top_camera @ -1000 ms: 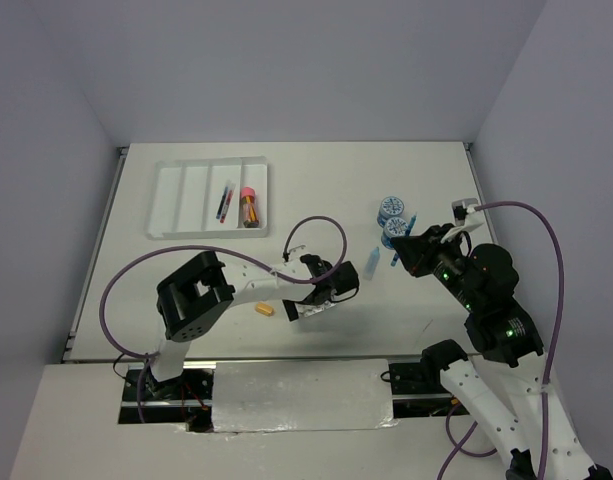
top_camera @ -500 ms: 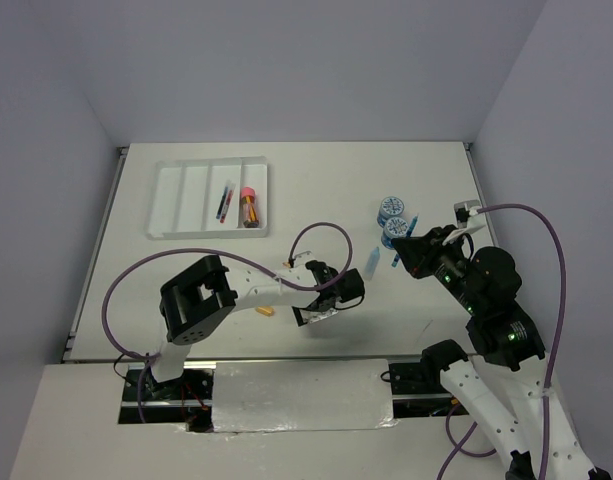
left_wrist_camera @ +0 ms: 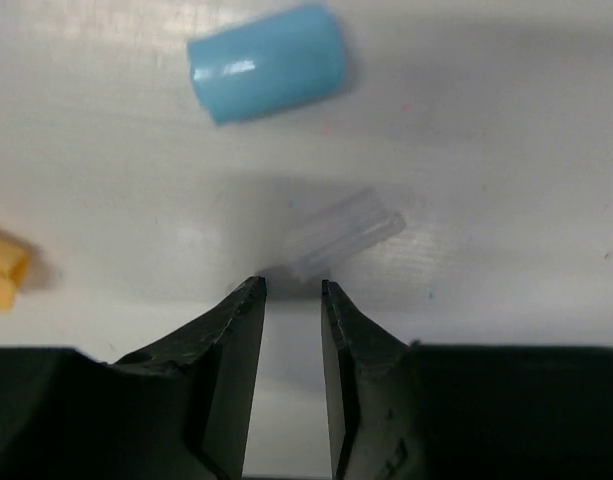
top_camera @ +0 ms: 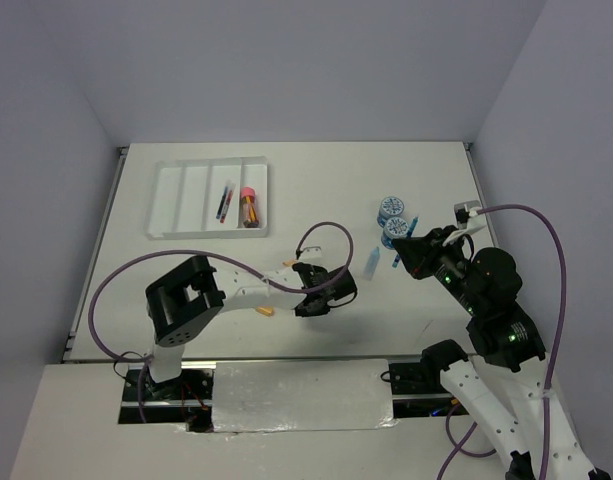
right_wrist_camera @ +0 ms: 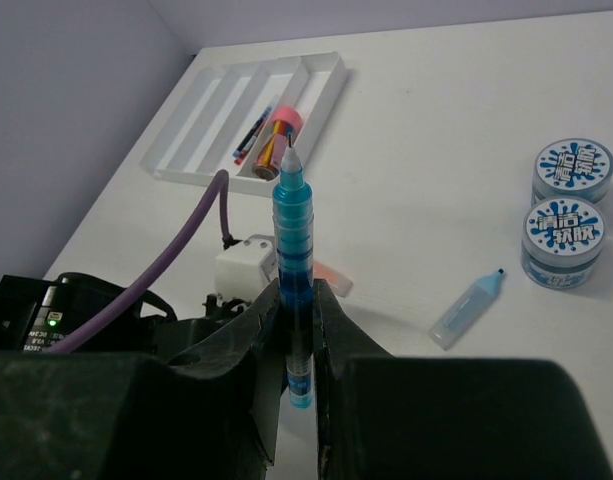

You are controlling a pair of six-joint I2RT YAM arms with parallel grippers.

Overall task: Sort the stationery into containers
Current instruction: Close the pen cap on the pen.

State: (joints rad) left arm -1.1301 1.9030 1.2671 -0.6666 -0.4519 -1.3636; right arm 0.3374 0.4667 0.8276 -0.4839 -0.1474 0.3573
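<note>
Left gripper [left_wrist_camera: 291,290] low, pointing down, jaws parted (slim gap only). Right gripper [right_wrist_camera: 296,300] raised, clamped on blue pen [right_wrist_camera: 291,220].

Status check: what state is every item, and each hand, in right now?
Left hand: slightly open, empty.
Right hand: shut on blue pen.
Tray: two right compartments occupied, two left empty.
Tubs: lids on.
Pale blue tube: lying loose.
Light-blue eraser: lying loose.
Orange eraser: lying loose.
</note>
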